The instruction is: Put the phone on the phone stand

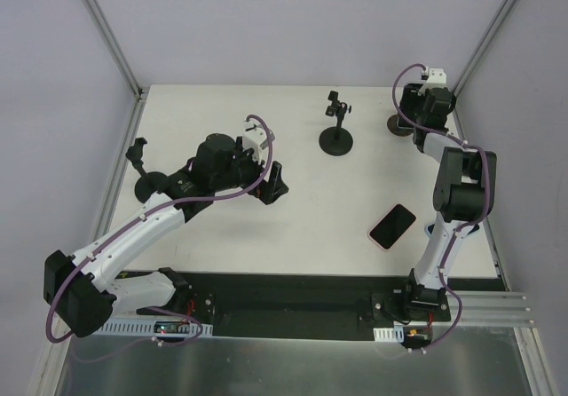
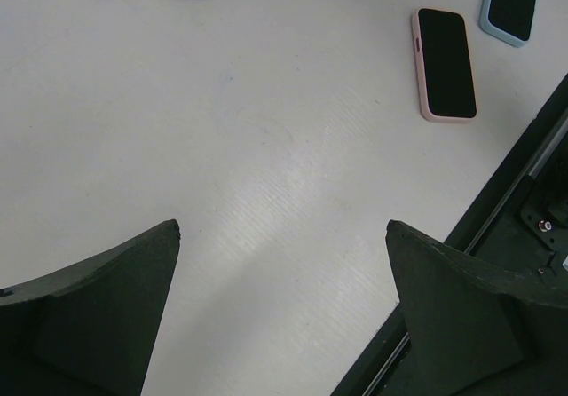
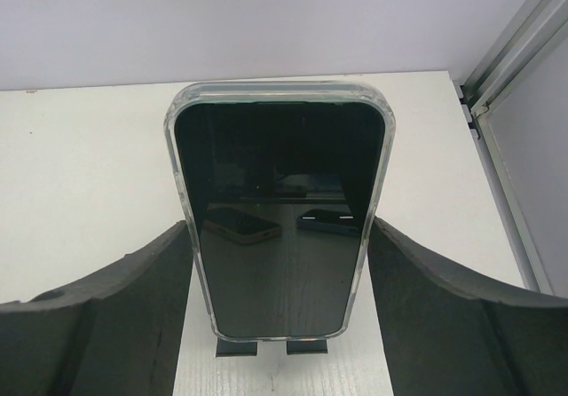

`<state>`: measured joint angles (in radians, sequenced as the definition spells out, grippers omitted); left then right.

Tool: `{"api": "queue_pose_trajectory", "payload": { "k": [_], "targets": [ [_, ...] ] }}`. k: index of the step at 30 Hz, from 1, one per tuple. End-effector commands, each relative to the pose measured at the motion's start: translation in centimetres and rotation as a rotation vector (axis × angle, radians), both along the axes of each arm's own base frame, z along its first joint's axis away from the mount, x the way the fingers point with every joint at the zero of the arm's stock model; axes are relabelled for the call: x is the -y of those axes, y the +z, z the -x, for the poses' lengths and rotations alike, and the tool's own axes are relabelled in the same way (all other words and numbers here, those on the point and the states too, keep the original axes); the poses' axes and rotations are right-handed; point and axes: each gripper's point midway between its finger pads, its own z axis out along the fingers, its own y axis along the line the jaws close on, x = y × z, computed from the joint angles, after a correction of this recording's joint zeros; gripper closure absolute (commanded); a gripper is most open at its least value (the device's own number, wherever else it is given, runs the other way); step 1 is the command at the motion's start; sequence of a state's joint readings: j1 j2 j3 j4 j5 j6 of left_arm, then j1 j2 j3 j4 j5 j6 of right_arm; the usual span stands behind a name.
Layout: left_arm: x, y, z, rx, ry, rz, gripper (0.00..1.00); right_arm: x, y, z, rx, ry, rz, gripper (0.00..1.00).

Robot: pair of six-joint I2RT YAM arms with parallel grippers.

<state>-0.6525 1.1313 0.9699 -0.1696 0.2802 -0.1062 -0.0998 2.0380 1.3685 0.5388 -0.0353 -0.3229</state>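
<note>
A black phone in a clear case [image 3: 279, 218] stands upright, its lower edge resting on the two small tabs of a phone stand [image 3: 236, 348]. My right gripper [image 3: 279, 227] is around it, with a finger against each side edge. In the top view this gripper [image 1: 417, 112] is at the far right over the stand's round base [image 1: 397, 126]. My left gripper [image 2: 282, 227] is open and empty over bare table, left of centre in the top view [image 1: 273, 186].
A pink-cased phone [image 1: 392, 225] lies flat at the near right and shows in the left wrist view [image 2: 445, 63], with a blue-cased phone [image 2: 513, 1] beside it. An empty black stand [image 1: 336, 138] is at mid-back. Another stand [image 1: 146, 178] is at the left edge.
</note>
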Motion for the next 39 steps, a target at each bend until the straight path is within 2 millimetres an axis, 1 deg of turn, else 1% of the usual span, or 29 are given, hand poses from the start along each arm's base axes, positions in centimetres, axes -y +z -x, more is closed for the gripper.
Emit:
{"api": "queue_pose_trajectory", "payload": {
  "k": [1, 9, 15, 17, 18, 19, 20, 21, 22, 23, 24, 25, 26, 27, 28, 29, 30, 31, 32, 33, 34, 35, 36, 37, 38, 39],
  "targets": [
    [0.0, 0.9, -0.6, 0.043, -0.004, 0.013, 0.01, -0.3, 4.1, -1.2, 0.147, 0.029, -0.006, 1.0],
    [-0.1, 0.9, -0.6, 0.042, -0.006, 0.016, 0.01, -0.4, 3.1, -0.3, 0.127, 0.03, -0.012, 1.0],
    [0.0, 1.0, -0.6, 0.044, -0.008, 0.018, 0.01, -0.8, 2.3, -0.3, 0.112, 0.034, -0.013, 0.99],
    [0.0, 1.0, -0.5, 0.042, -0.008, 0.019, 0.01, -0.6, 2.3, -0.3, 0.11, 0.02, -0.006, 0.96],
    [0.0, 0.9, -0.6, 0.044, -0.008, 0.018, 0.01, -0.5, 2.2, -0.2, 0.108, 0.013, -0.004, 0.91],
    [-0.1, 0.9, -0.6, 0.042, -0.008, 0.017, 0.01, -0.4, 2.2, -0.1, 0.106, 0.006, -0.001, 0.73],
    [0.0, 0.9, -0.6, 0.042, -0.008, 0.019, 0.01, -0.2, 2.5, 0.0, 0.11, -0.014, 0.005, 0.6],
    [-0.1, 0.9, -0.6, 0.041, -0.007, 0.018, 0.01, -0.3, 2.3, 0.1, 0.104, -0.018, 0.006, 0.48],
    [0.0, 1.1, -0.5, 0.044, -0.011, 0.023, 0.01, 0.2, 2.3, 0.2, 0.101, -0.047, 0.011, 0.28],
    [0.0, 1.1, -0.5, 0.042, -0.012, 0.024, 0.01, 0.5, 2.9, 0.4, 0.107, -0.069, 0.015, 0.1],
    [0.0, 1.2, -0.4, 0.043, -0.012, 0.027, 0.01, 0.4, 2.8, 0.6, 0.092, -0.075, 0.013, 0.04],
    [0.0, 1.3, -0.3, 0.046, -0.014, 0.029, 0.01, 0.4, 3.8, 0.7, 0.101, -0.078, 0.011, 0.04],
    [0.0, 1.4, -0.3, 0.049, -0.014, 0.032, 0.01, 0.5, 4.2, 0.9, 0.101, -0.094, 0.011, 0.04],
    [-0.1, 1.6, -0.2, 0.053, -0.014, 0.034, 0.01, 0.4, 4.1, 1.2, 0.083, -0.102, 0.002, 0.04],
    [-0.1, 1.7, -0.2, 0.055, -0.013, 0.038, 0.01, 0.3, 5.5, 1.4, 0.095, -0.103, -0.002, 0.04],
    [-0.2, 1.9, -0.1, 0.06, -0.014, 0.04, 0.01, 0.2, 6.4, 1.6, 0.1, -0.104, -0.008, 0.04],
    [-0.2, 2.1, 0.0, 0.065, -0.014, 0.044, 0.01, -0.2, 6.4, 2.0, 0.071, -0.104, -0.012, 0.04],
    [-0.3, 2.2, 0.0, 0.07, -0.013, 0.045, 0.01, -0.2, 8.1, 2.6, 0.079, -0.115, -0.022, 0.04],
    [-0.3, 2.5, 0.1, 0.075, -0.016, 0.05, 0.01, -0.1, 9.0, 3.0, 0.077, -0.141, -0.027, 0.04],
    [-0.4, 2.7, 0.1, 0.081, -0.014, 0.054, 0.01, -0.4, 9.1, 3.8, 0.051, -0.15, -0.032, 0.04],
    [-0.4, 2.9, 0.2, 0.085, -0.015, 0.058, 0.01, -0.6, 10.9, 4.8, 0.069, -0.159, -0.047, 0.04],
    [-0.4, 3.0, 0.3, 0.082, -0.014, 0.064, 0.01, -0.3, 11.5, 5.5, 0.062, -0.192, -0.048, 0.04],
    [-0.4, 3.4, 0.4, 0.084, -0.016, 0.074, 0.01, -0.7, 11.2, 6.7, -0.002, -0.206, -0.06, 0.04],
    [-0.3, 3.5, 0.6, 0.082, -0.023, 0.082, 0.01, -1.1, 12.4, 7.9, -0.011, -0.209, -0.082, 0.04],
    [-0.3, 3.7, 0.8, 0.073, -0.022, 0.093, 0.01, -2.2, 12.3, 8.6, -0.038, -0.18, -0.136, 0.04],
    [-0.2, 4.0, 0.9, 0.072, -0.022, 0.1, 0.01, -3.3, 10.8, 10.0, -0.112, -0.162, -0.159, 0.04]
  ]
}}
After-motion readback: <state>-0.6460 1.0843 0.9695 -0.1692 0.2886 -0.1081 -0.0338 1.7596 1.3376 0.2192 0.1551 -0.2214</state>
